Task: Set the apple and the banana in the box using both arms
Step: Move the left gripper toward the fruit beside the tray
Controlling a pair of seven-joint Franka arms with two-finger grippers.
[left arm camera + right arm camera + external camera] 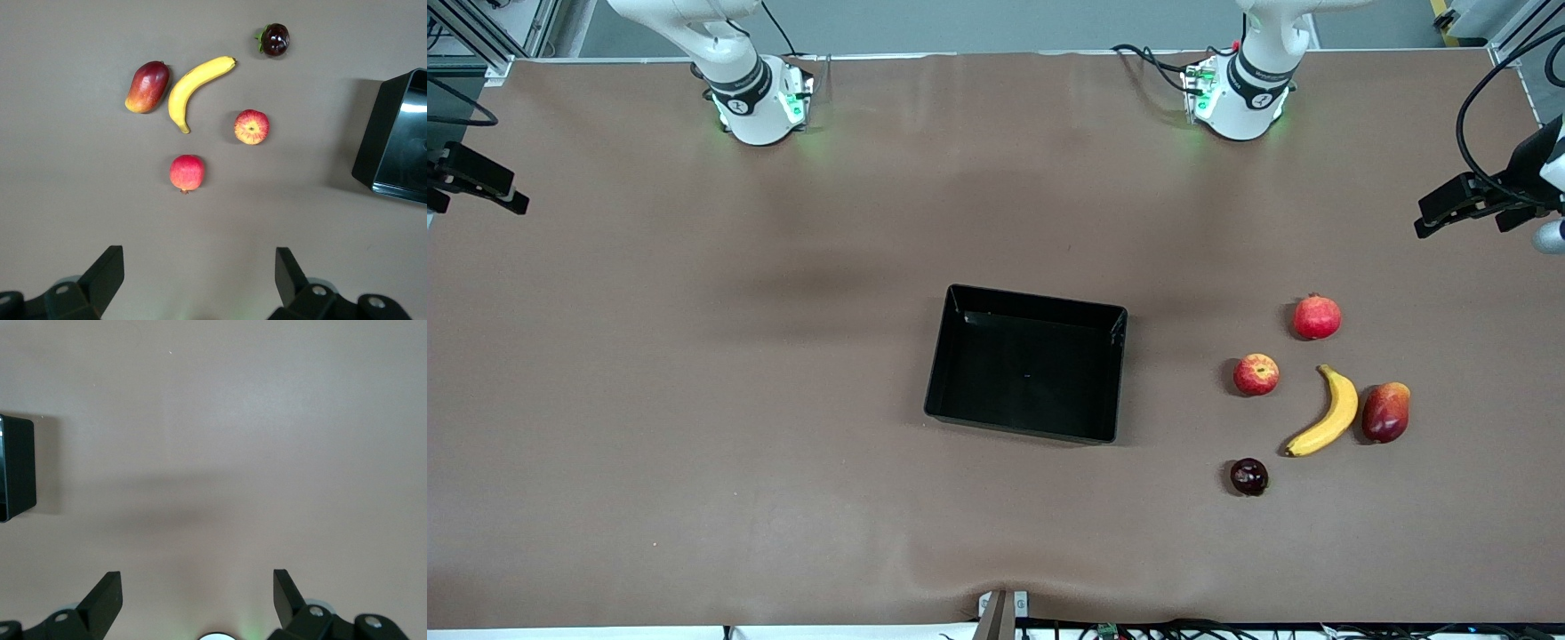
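Note:
The apple [1256, 374] [251, 127] lies on the brown table toward the left arm's end, beside the curved yellow banana [1327, 415] [193, 87]. The black box [1027, 373] [393, 140] [17, 468] sits near the table's middle with nothing in it. High over bare table, between the left arm's base and the fruit, my left gripper [200, 257] hangs open and holds nothing. My right gripper [198, 580] is also open and holds nothing, high over bare table with a corner of the box at the edge of its view. Both grippers show in the front view.
A red pomegranate [1317, 317] [187, 173], a red-yellow mango [1386, 412] [147, 87] and a dark maroon fruit [1249, 476] [275, 39] lie around the apple and banana. My black grippers [476, 178] [1485, 200] jut in at both table ends.

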